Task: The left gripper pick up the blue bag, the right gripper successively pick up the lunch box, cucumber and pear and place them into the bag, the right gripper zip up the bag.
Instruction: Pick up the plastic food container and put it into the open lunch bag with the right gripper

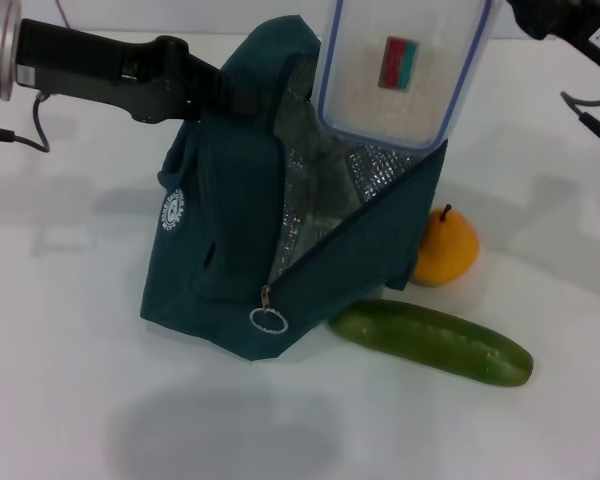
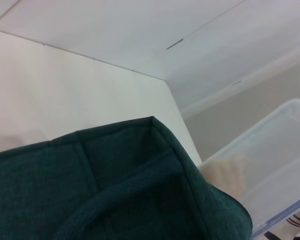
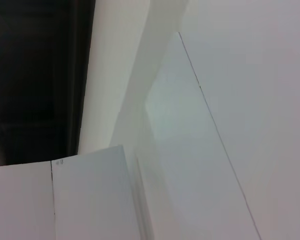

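Note:
The blue bag (image 1: 220, 240) stands in the middle of the table, its mouth open and its silver lining showing; its ring zipper pull (image 1: 268, 320) hangs at the front. My left gripper (image 1: 218, 92) comes in from the left and is shut on the bag's upper edge. The lunch box (image 1: 405, 70) hangs tilted just above the bag's opening, with my right gripper (image 1: 525, 14) at its upper right corner holding it. The pear (image 1: 446, 247) and the cucumber (image 1: 430, 342) lie on the table to the right of the bag. The left wrist view shows the bag's fabric (image 2: 115, 185) and the lunch box (image 2: 270, 170).
A white table (image 1: 80, 400) spreads around the bag. Thin cables hang at the right edge (image 1: 592, 112) and at the left (image 1: 20, 135). The right wrist view shows only white walls and a dark opening.

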You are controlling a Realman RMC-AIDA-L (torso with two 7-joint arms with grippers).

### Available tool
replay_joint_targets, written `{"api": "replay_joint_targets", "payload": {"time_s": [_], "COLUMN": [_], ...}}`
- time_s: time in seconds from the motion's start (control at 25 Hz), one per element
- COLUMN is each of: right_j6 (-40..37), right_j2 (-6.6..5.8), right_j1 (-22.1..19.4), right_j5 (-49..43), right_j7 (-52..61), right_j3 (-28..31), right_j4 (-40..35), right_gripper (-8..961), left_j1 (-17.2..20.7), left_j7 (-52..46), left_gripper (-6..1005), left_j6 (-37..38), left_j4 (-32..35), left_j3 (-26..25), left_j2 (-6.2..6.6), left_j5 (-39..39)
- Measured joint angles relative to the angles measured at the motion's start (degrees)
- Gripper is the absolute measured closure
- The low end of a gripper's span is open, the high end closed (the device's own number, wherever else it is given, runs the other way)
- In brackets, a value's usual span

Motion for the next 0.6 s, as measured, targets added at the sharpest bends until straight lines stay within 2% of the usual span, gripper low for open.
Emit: {"api": "replay_joint_targets", "payload": {"time_s": [0.6], "right_j6": [4.03], "right_j2": [0.00], "right_j1": [0.28], "right_j5": [0.68], "right_j7": [-4.14], "right_j3": [-5.79], "right_j4": [0.94], "right_gripper": [873], "left_j1": [0.01], "left_j7": [0.03], "left_gripper": [961], "left_j6": [0.00], "left_j4": [-0.18], "left_j3": [0.00], "left_j2": [-0.28], "left_j5": [0.00]}}
